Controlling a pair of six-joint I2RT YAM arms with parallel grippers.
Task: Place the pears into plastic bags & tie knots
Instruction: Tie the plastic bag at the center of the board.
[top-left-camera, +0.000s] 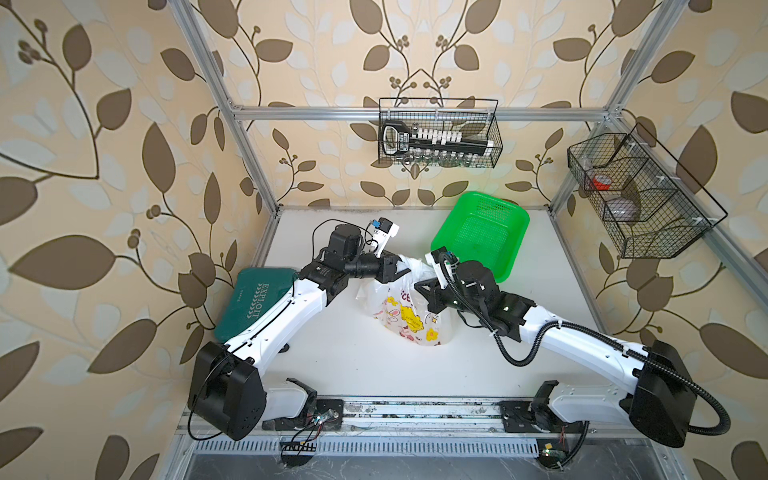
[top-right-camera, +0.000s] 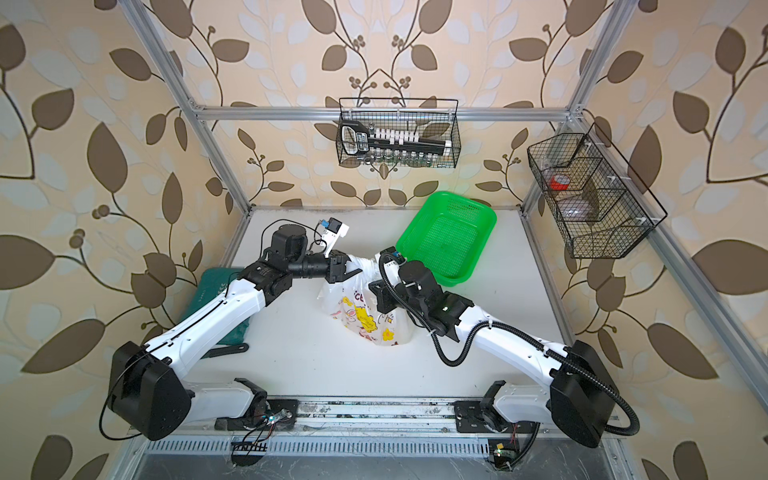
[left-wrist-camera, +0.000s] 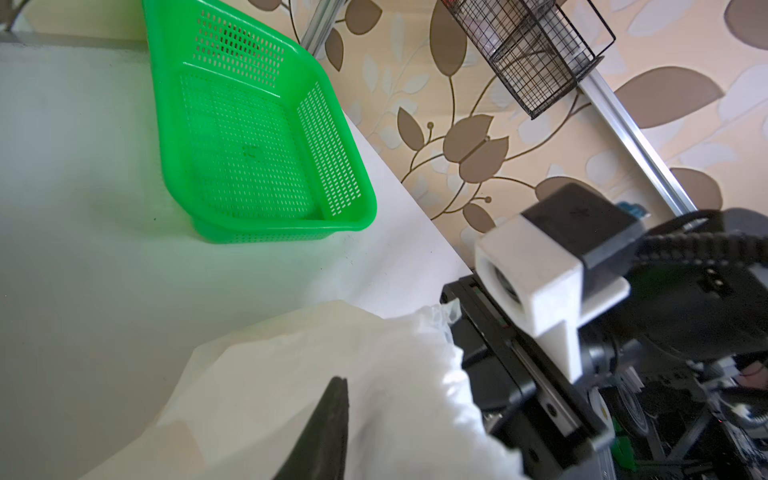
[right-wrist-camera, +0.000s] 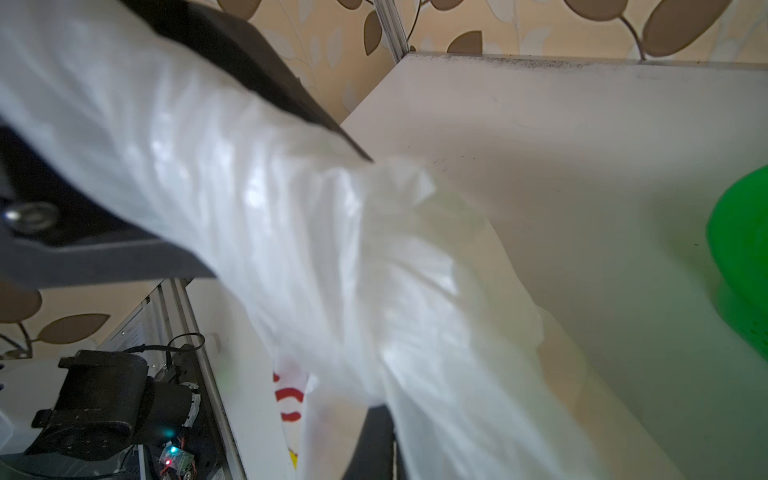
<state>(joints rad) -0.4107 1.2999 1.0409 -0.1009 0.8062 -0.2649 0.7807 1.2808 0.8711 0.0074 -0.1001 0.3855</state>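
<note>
Leafy brown-and-cream wallpaper stood all around a flat white table (top-left-camera: 374, 374). On it, near the middle, sat the thin white plastic bag (top-left-camera: 409, 320) with a yellow and red cartoon print on its side. Its white top (top-left-camera: 415, 268) was pulled up and stretched between the two arms.

The left gripper (top-left-camera: 400, 268) was at one end of that white top. Its black fingers (top-right-camera: 351, 272) stood a little apart, with the plastic lying between them. I could not tell if it was gripping the plastic.

The right gripper (top-left-camera: 424, 286) was at the other end. Its fingers were pressed tight on the bunched white plastic (right-wrist-camera: 249, 199).

No pears could be seen; the bag looked full and bulgy.

Behind the bag, just beside the right arm, sat a bright green plastic basket with little holes (top-left-camera: 486, 208). A dark green flat case (top-left-camera: 249, 299) lay under the left arm. Two black wire baskets (top-left-camera: 440, 133) hung on the walls.
</note>
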